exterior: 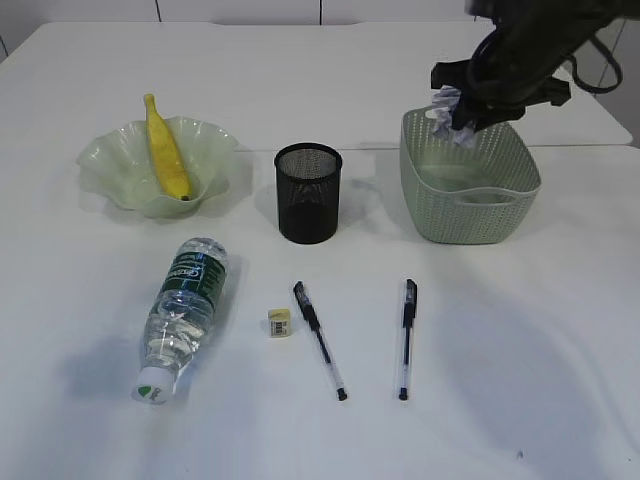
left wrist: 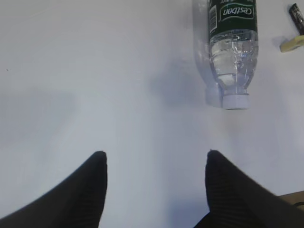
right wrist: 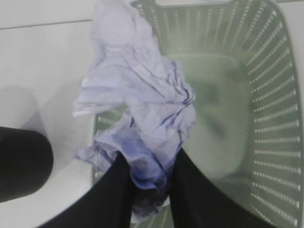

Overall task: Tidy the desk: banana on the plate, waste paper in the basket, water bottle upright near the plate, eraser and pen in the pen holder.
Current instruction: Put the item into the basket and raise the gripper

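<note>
Above the basket's [exterior: 470,190] back-left corner, the right claw [right wrist: 149,178] pinches the waste paper [right wrist: 142,118], its fingertips buried in the folds. The left claw [left wrist: 154,164] gapes, empty, over bare white bench [exterior: 520,380] (unseen from outside). The banana [exterior: 168,150] lies on the plate [exterior: 105,165]; the water bottle [exterior: 185,310] lies flat, its base cropped at the wrist. Eraser [exterior: 279,321], two pens [exterior: 320,340] lie before the pen holder [exterior: 308,192].

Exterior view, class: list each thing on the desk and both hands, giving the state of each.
banana: lying in the plate
water bottle: on its side, capped
eraser: loose on the desk
two pens: lying flat
pen holder: upright
basket: upright, nothing inside
waste paper: held over the basket
right hand: shut on paper
left hand: open, holding nothing
</note>
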Motion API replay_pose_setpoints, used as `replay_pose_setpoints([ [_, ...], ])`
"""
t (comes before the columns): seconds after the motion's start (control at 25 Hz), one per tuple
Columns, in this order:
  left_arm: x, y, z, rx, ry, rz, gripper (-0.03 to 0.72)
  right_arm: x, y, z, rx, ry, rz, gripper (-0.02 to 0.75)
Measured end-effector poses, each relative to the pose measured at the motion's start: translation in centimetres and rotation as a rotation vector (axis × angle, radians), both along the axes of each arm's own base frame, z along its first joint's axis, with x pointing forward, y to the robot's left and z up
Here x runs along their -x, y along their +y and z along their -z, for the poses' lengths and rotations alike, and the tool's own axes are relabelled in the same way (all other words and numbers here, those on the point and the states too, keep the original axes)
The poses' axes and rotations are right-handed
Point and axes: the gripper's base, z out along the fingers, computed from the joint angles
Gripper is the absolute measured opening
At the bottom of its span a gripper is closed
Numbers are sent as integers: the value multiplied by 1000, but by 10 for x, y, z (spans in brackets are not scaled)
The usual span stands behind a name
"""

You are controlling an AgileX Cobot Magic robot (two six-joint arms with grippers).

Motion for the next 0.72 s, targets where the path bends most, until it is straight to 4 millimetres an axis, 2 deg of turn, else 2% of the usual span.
replay_pose_setpoints([
  [0.16,0,0,0,0,-5,-1,458,-10,1,14,-12,22,32,215],
  [0.48,0,0,0,0,-5,-1,458,-13,1,24,-19,51,49,500],
  [0.56,-1,0,0,0,-7,-1,458,-13,1,24,-18,53,49,533],
  [0.72,-1,0,0,2,-7,-1,458,-11,1,22,-19,83,47,551],
])
